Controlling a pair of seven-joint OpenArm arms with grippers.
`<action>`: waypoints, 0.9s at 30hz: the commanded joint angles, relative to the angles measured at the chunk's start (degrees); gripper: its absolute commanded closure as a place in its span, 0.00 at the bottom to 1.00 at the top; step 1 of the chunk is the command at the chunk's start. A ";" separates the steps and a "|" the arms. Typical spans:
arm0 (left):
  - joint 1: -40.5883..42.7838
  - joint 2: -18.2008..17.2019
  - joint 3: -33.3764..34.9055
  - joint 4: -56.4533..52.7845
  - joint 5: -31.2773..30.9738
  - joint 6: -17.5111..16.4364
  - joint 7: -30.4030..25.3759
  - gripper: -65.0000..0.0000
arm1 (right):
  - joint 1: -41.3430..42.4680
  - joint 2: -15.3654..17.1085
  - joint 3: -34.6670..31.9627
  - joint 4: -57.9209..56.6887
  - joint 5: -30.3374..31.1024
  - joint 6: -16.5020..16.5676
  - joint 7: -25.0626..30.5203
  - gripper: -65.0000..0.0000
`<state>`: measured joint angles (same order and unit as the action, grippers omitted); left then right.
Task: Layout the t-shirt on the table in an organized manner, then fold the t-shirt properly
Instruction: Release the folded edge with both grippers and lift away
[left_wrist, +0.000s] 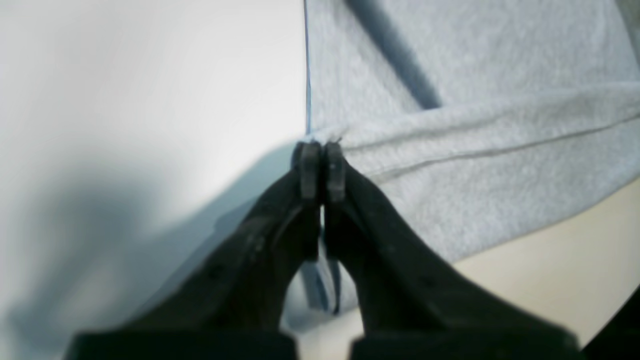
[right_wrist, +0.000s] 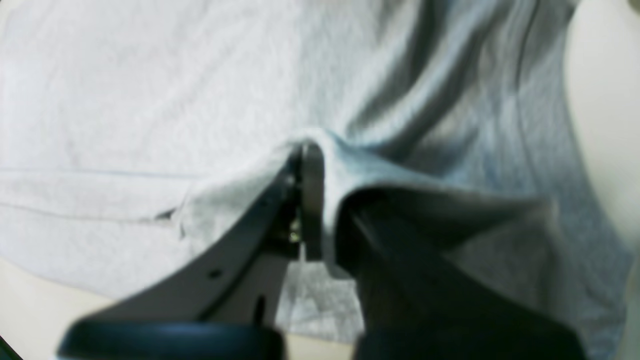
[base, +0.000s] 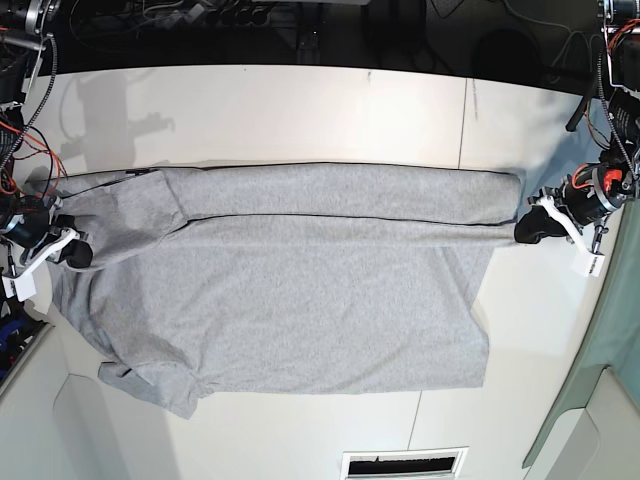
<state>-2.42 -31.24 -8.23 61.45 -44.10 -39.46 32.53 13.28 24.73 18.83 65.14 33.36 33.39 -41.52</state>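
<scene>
Base view: the t-shirt (base: 300, 290) lies spread across the white tabletop (base: 300, 110), the left claw (base: 527, 229) and right claw (base: 72, 250) each pinching an opposite edge.

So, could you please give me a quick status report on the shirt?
Both end effectors, left and right, shut on shirt edges. Shirt spread on table, top strip folded over. Nothing in the way.

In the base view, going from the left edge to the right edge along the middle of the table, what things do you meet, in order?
Right gripper pinching the shirt's left end → t-shirt spread across the table → left gripper pinching the shirt's right end.
</scene>
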 joint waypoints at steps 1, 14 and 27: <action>-0.92 -1.09 -0.39 0.37 -1.18 -0.54 -1.11 1.00 | 1.16 1.05 0.20 0.79 0.92 0.24 1.86 1.00; 4.50 -3.67 -0.48 9.46 -19.96 -0.54 18.08 0.59 | -5.49 1.11 13.29 4.04 5.64 -1.66 -2.38 0.47; 10.36 -1.46 -3.06 13.49 -17.59 -0.54 16.65 0.42 | -12.09 1.11 26.43 0.24 2.60 -3.26 5.38 0.44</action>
<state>8.69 -31.55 -10.66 74.15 -60.64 -39.44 50.15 0.32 24.56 44.99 64.58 35.09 29.95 -37.56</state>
